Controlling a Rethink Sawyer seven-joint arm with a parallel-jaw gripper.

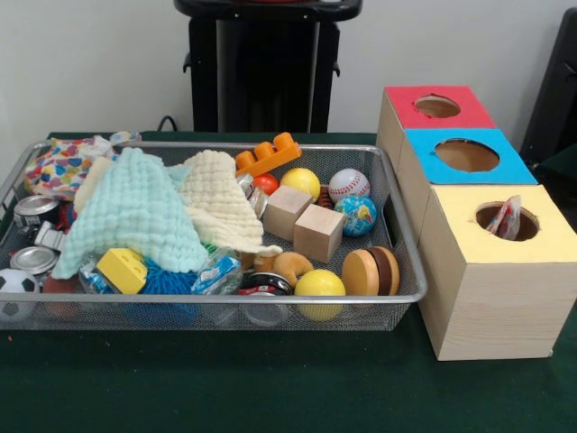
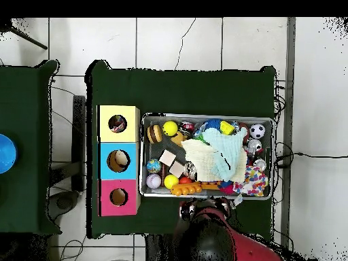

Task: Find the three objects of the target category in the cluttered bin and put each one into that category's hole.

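The silver wire-mesh bin (image 1: pixel 225 300) is full of clutter; it also shows in the overhead view (image 2: pixel 207 116). One white cloth with coloured spots (image 1: pixel 59 167) lies bunched in the bin's far left corner, and it shows in the overhead view (image 2: pixel 254 182). A crumpled plastic wrapper (image 1: pixel 508 219) sticks up out of the round hole (image 1: pixel 491 216) in the yellow-topped box (image 1: pixel 541 239), which also shows in the overhead view (image 2: pixel 117 124). I see no other spotted cloth. The gripper and the arm's red bulk (image 2: pixel 217 234) show at the bottom of the overhead view.
A mint-green cloth (image 1: pixel 135 216) and a cream cloth (image 1: pixel 216 198) drape over the bin's middle. Balls, wooden cubes (image 1: pixel 302 221), tins and plastic bricks lie around them. A blue-topped box (image 1: pixel 464 155) and a red-topped box (image 1: pixel 437 106) stand behind the yellow one.
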